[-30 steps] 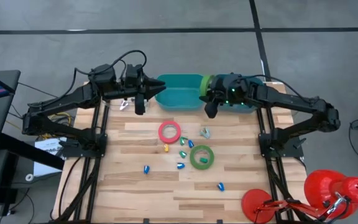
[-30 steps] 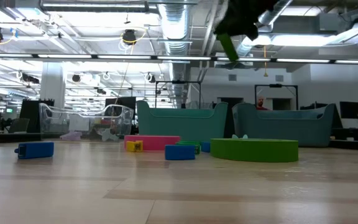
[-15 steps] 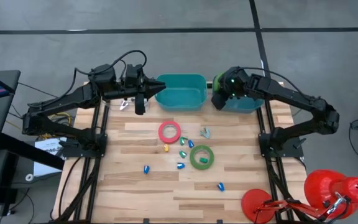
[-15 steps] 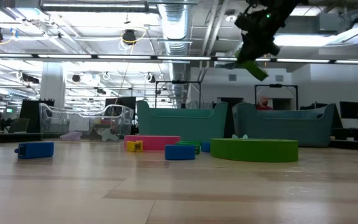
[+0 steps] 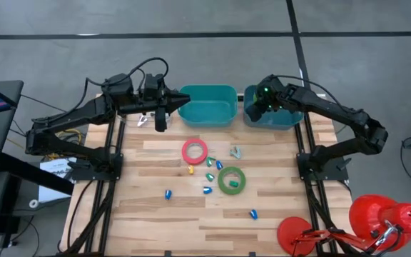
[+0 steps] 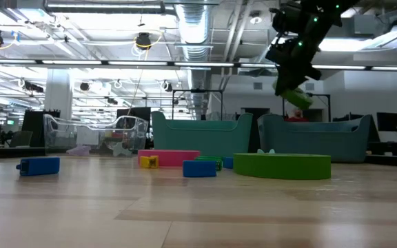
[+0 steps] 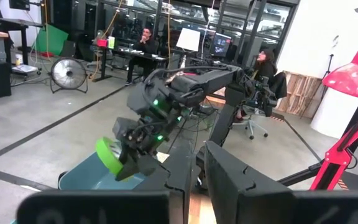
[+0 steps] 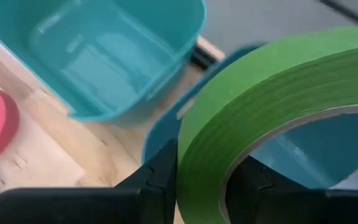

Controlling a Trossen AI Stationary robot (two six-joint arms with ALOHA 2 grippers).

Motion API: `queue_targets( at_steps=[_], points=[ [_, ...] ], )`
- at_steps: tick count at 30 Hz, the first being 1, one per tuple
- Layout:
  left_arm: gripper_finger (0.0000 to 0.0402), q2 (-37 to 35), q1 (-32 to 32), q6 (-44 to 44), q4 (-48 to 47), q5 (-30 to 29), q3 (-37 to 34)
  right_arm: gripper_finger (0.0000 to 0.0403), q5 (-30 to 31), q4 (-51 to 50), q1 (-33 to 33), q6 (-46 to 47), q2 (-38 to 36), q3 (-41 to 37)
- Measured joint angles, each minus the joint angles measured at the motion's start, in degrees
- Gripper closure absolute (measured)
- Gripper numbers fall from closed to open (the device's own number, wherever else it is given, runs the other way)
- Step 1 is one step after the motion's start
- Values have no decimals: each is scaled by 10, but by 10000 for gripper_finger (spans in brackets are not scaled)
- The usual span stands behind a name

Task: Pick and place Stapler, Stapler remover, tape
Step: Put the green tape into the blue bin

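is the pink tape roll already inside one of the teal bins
No, the pink tape roll lies flat on the wooden table, in front of the teal bins.

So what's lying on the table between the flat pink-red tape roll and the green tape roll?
In the high view, small green pieces lie between the pink-red tape roll and the green tape roll.

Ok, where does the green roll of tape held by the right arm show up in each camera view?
High view: green roll of tape over right teal bin.
Low view: upper right, above that bin.
Left wrist view: centre-left.
Right wrist view: fills the right.
Shared landmark: the teal bin.
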Motion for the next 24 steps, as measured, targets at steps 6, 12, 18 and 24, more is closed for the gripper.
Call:
queue_targets(
  at_steps=[6,12,18,24],
  points=[
    [367,0,0,0,0,0,0,315,0,33,-17,0,-1,-23],
    [367,0,0,0,0,0,0,315,-2,36,-25,2,-2,-33],
    [367,0,0,0,0,0,0,315,-5,40,-23,9,-2,-46],
    [367,0,0,0,0,0,0,315,-4,41,-23,10,3,-54]
  ],
)
